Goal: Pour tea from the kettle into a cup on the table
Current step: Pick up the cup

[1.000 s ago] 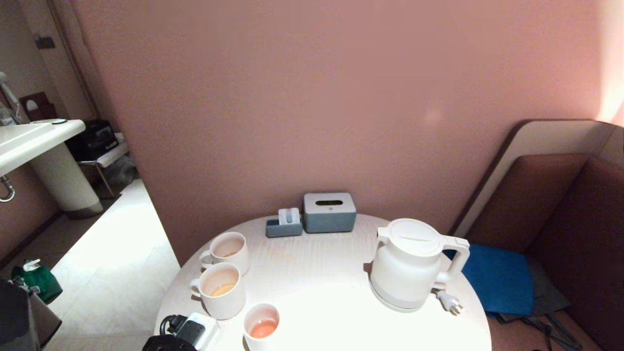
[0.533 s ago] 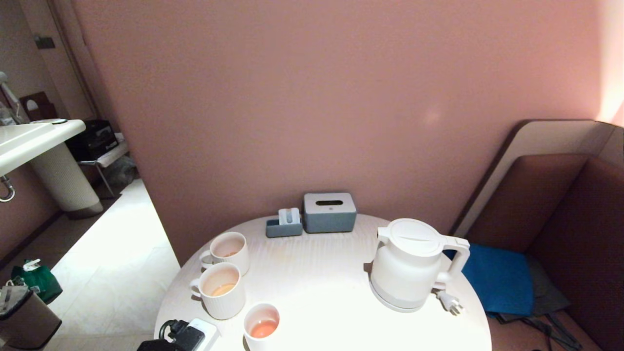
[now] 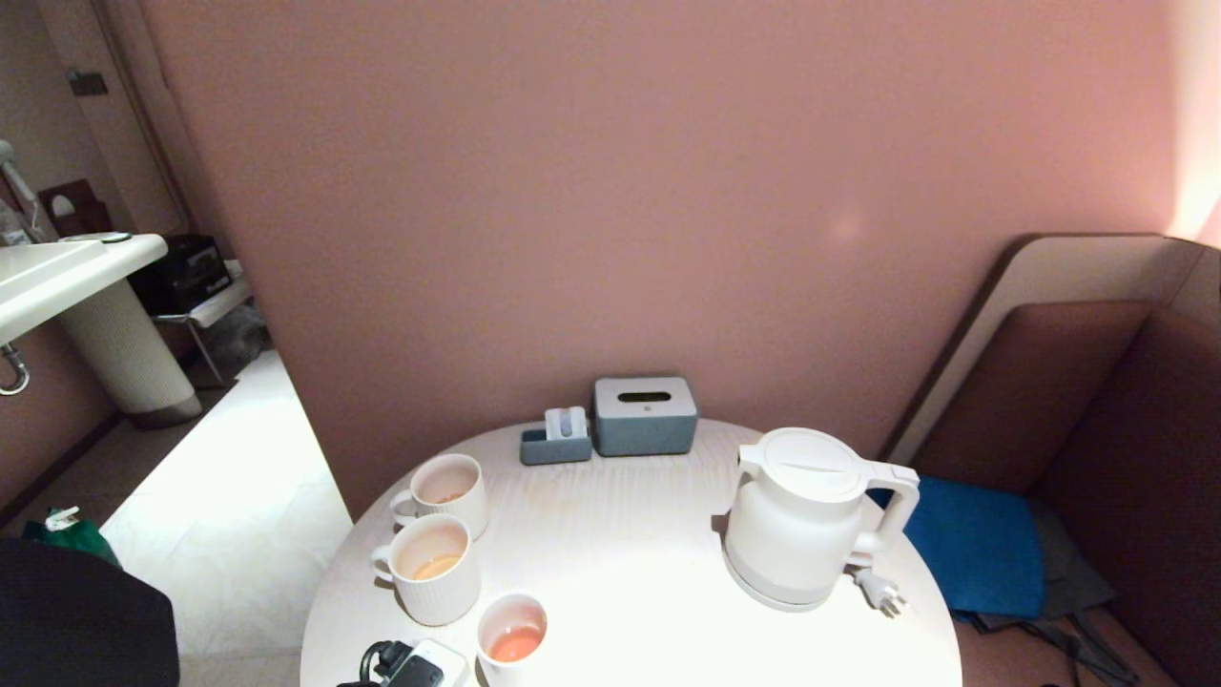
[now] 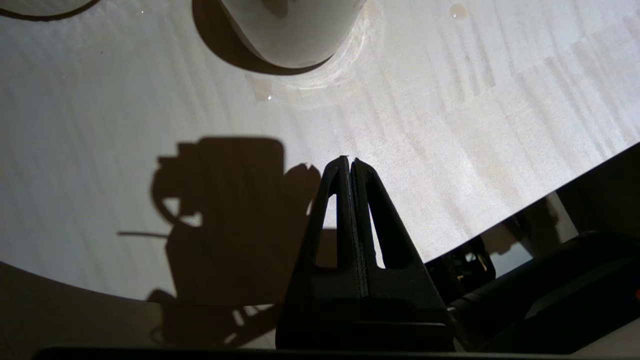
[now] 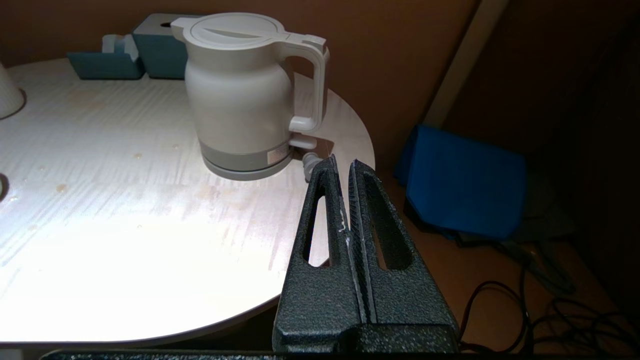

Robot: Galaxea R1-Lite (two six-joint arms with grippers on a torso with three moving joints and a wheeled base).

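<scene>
The round pale worktop (image 3: 630,534) stands against a pink wall (image 3: 610,191); both the left claw (image 4: 348,161) and the right claw (image 5: 343,162) are closed, gripping nothing.

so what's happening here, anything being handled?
Nothing is held. The kettle stands upright on its base on the table, lid on. The small cup at the near edge already holds orange-brown tea. The left gripper is shut over the table near the cup; the right gripper is shut, off the table edge facing the kettle.
</scene>
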